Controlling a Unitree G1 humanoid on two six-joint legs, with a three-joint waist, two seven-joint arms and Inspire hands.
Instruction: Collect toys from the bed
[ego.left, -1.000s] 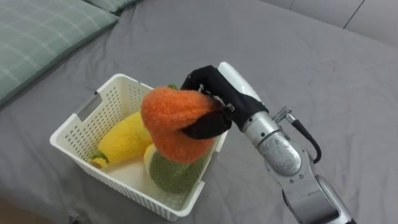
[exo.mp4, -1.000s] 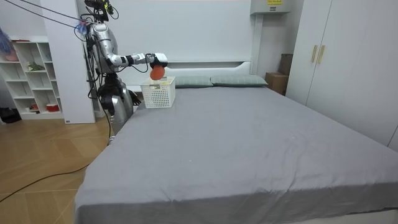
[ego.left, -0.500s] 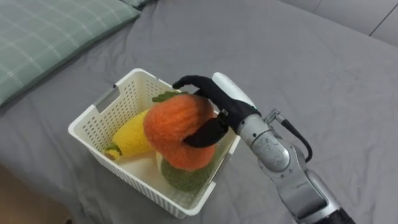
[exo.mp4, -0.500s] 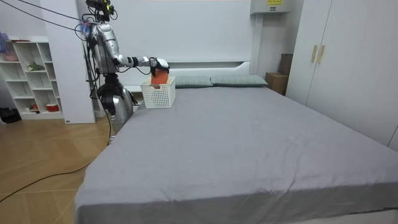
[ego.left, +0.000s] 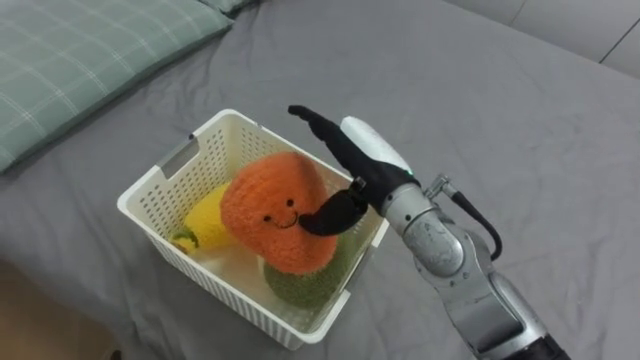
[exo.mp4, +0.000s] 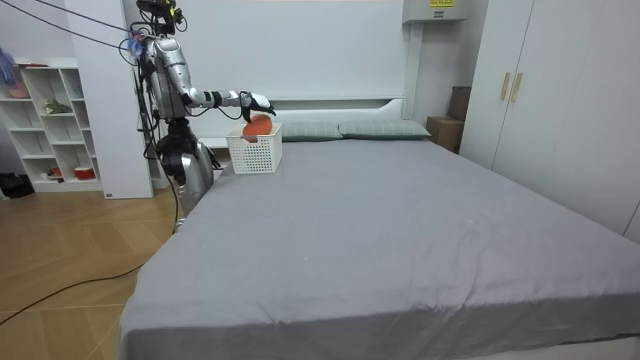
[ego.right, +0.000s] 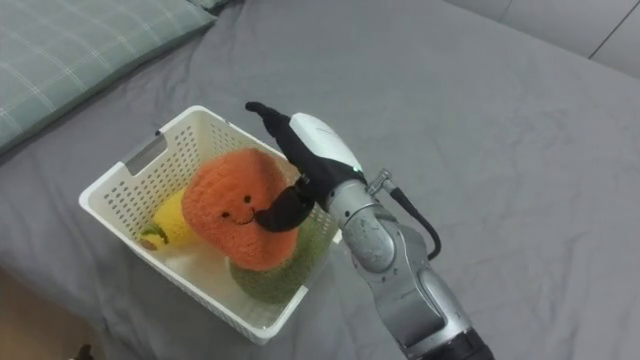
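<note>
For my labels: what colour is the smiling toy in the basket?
The smiling toy is orange; best in left eye view.

Home bedroom, large grey bed (exo.mp4: 400, 230), pillows (exo.mp4: 350, 130), wardrobe (exo.mp4: 560, 100), shelving (exo.mp4: 40, 130)

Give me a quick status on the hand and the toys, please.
Right robot hand open over white basket, thumb by orange plush toy. Toy sits in basket atop yellow toy and green toy. Nothing in the way.

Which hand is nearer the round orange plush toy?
Right. The right hand is open against the orange plush toy, thumb on its front, fingers over the white basket's rim. The left hand is away from the basket.
</note>
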